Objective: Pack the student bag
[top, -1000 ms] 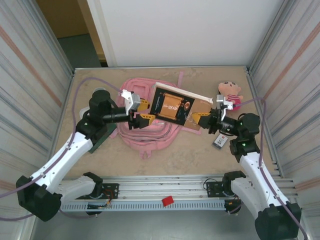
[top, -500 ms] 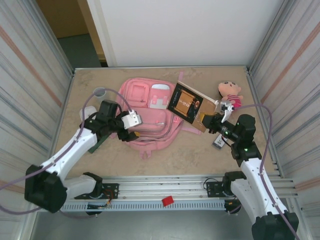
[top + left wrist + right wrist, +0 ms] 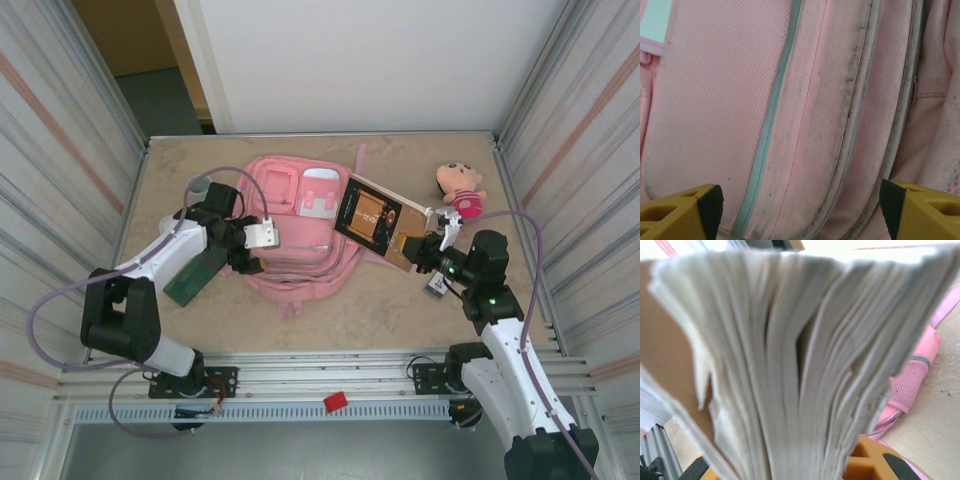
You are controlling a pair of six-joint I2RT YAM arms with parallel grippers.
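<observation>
The pink student bag (image 3: 305, 262) lies flat mid-table, grey-trimmed seams scuffed, its far pockets apparently closed.

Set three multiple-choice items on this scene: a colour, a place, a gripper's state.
1. The student bag is: A pink; B blue; C green.
2. The plush doll lies: A on the bag; B on the table, right of the bag; C inside the bag.
3. The right gripper is: A open, empty; B shut on the book; C shut on the doll.
Answers: 1 A, pink fabric throughout; 2 B, it rests on the table; 3 B, it clamps the book's corner.
</observation>
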